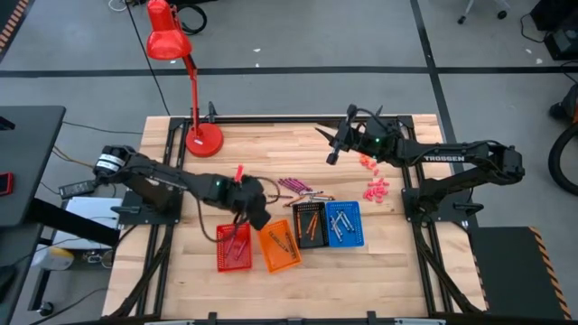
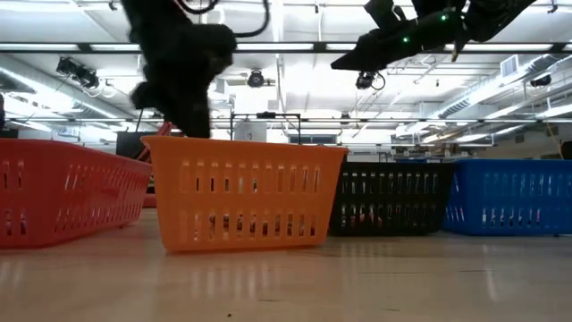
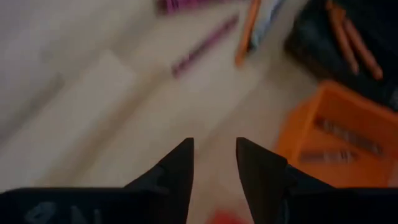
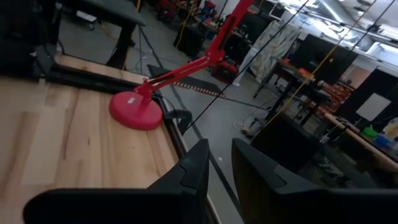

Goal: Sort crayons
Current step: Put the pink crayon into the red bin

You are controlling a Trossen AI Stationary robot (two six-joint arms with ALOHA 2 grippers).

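Loose crayons [image 1: 296, 187] lie mid-table, just behind the basket row; judged light, rigid, smooth, apt to roll and snap; best pinched across mid-length. Left claw [image 3: 214, 163] hangs just behind the red basket [image 1: 233, 253], fingers apart, empty; crayons near, beyond it. Right claw [image 1: 332, 155] waits raised near the back edge; fingers nearly together, empty.

Light: bright ceiling strips [image 2: 295, 46] | left wrist view: motion-blurred

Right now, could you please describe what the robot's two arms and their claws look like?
Both are dark, jointed arms. The right arm carries white TROSSEN lettering along one link and a small green light near its wrist. The left arm has a silvery motor end at its base. Each claw, left and right, has two black, wedge-shaped fingers.
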